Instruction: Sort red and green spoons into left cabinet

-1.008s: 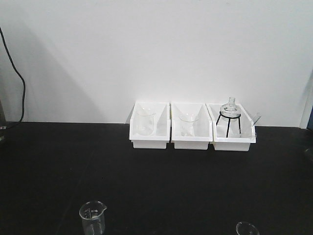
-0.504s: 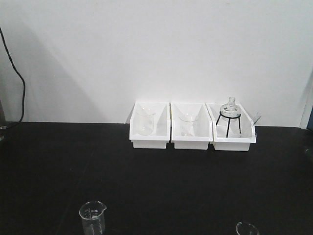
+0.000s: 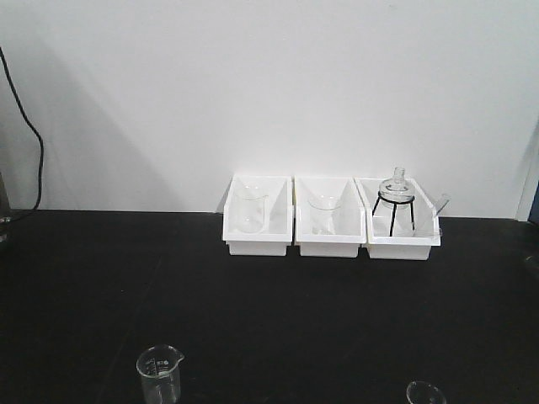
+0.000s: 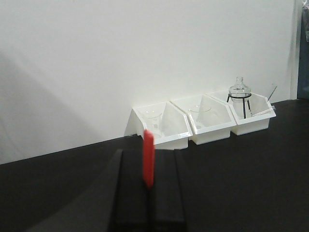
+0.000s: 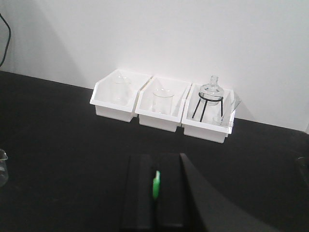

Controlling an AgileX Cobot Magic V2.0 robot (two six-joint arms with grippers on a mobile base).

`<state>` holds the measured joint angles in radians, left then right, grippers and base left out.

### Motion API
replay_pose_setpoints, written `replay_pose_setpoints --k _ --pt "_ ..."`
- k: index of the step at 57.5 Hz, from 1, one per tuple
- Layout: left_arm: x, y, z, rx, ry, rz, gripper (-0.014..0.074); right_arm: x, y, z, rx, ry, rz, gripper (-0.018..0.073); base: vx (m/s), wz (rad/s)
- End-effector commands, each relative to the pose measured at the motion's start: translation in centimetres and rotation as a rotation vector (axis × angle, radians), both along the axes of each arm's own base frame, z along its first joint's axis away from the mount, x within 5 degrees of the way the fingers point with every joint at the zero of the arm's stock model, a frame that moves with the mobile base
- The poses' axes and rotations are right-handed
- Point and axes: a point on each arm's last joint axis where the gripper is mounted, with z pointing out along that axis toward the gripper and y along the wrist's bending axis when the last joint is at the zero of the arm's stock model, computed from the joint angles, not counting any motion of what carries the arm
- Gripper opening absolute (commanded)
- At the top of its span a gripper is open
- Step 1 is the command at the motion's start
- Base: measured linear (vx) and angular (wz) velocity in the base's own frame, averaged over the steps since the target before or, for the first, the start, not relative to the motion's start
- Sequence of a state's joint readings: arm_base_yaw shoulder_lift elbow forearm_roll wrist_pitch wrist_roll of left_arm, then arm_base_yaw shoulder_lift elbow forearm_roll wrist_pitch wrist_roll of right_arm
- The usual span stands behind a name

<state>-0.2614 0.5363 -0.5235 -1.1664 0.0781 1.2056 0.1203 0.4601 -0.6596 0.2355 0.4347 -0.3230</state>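
Note:
In the left wrist view my left gripper [image 4: 149,166] is shut on the red spoon [image 4: 148,145]. The spoon's flat red end sticks out past the black fingertips, above the black tabletop. The right wrist view shows my right gripper [image 5: 154,162] shut on the green spoon [image 5: 155,186]. Only a short green piece shows in the slit between the two black fingers. Neither gripper appears in the front view. The left cabinet is out of view.
Three white bins [image 3: 258,246] stand side by side against the white wall at the back of the black table. Two hold glass beakers; the right one holds a flask on a black tripod [image 3: 397,189]. A beaker [image 3: 159,373] and another glass [image 3: 425,393] stand near the front edge. A black cable [image 3: 34,143] hangs at the left.

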Motion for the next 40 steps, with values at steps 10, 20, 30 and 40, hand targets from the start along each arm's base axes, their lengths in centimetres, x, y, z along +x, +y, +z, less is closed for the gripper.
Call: replay_pose_setpoints --k 10,20,30,40 --pt "-0.02 0.24 1.06 -0.035 -0.031 0.025 -0.0001 0.01 -0.18 1.51 0.020 -0.097 -0.020 -0.0004 0.00 0.00" --pt "-0.02 0.24 1.06 -0.035 -0.031 0.025 -0.0001 0.01 -0.18 1.51 0.020 -0.097 -0.020 -0.0004 0.00 0.00" --pt "-0.02 0.24 1.06 -0.035 -0.031 0.025 -0.0001 0.01 -0.18 1.51 0.020 -0.097 -0.020 -0.0004 -0.01 0.00" --pt "-0.02 0.24 1.06 -0.035 -0.031 0.025 -0.0001 0.01 -0.18 1.51 0.020 -0.097 -0.020 -0.0004 -0.05 -0.03"
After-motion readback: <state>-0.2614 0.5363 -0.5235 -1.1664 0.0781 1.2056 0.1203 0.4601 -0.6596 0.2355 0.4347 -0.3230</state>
